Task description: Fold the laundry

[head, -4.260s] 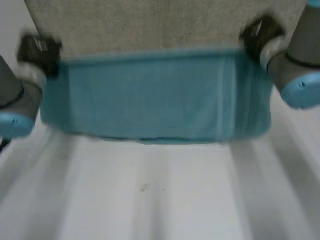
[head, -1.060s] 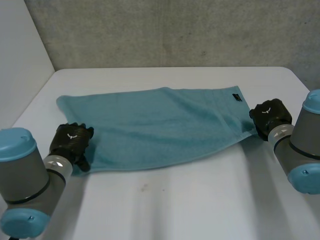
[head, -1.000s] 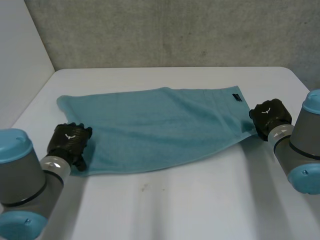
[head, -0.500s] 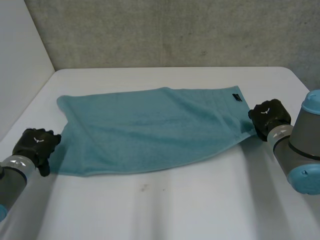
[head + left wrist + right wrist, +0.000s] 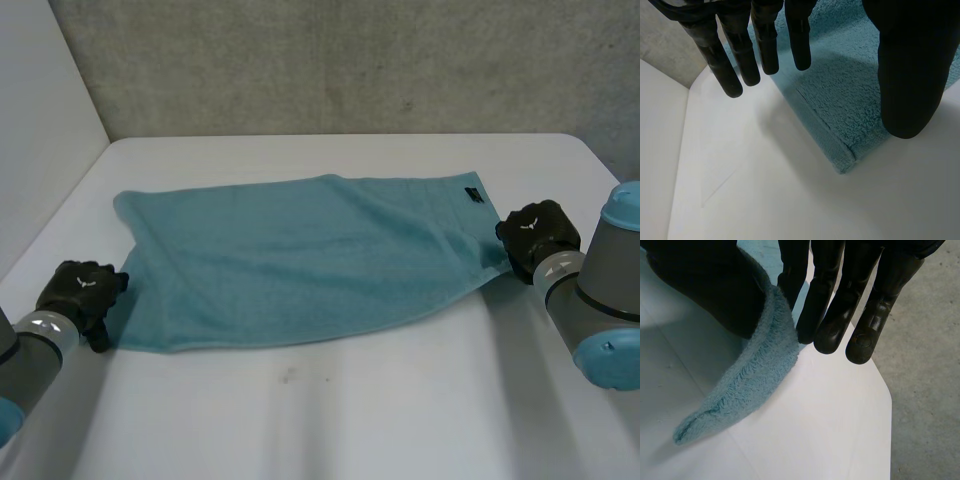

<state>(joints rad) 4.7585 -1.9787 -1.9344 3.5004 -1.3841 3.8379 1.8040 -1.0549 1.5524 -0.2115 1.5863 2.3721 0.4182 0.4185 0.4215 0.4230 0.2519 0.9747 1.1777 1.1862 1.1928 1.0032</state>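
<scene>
- Broadly, the white worktop point(image 5: 330, 420) carries one thing, the towel point(image 5: 300, 260), which lies spread flat, long side across, slightly askew, with no fold in it that I can make out.
- The right arm point(image 5: 590, 310) reaches in low from the towel's right end, and the left arm point(image 5: 25, 350) comes in low from its near-left side.
- The right hand point(image 5: 535, 235) is at the towel's near-right corner. Its wrist view shows the edge raised off the worktop and running up between the thumb and straight fingers point(image 5: 827, 315), so it reads as pinching the cloth.
- The left hand point(image 5: 82, 290) hovers just over the towel's near-left corner. Its fingers point(image 5: 735, 65) are straight and spread from the thumb, and the corner lies flat beneath the gap, not gripped.
- A small dark label point(image 5: 469, 196) sits at the towel's far-right corner.
- The step in hand looks like taking hold of both near corners for a fold, and only the right side is secured.
- Next, the left hand likely has to drop and close thumb against fingers on its corner. Both hands could then lift together and carry the near edge over to the far edge, kept level so the corners meet.
</scene>
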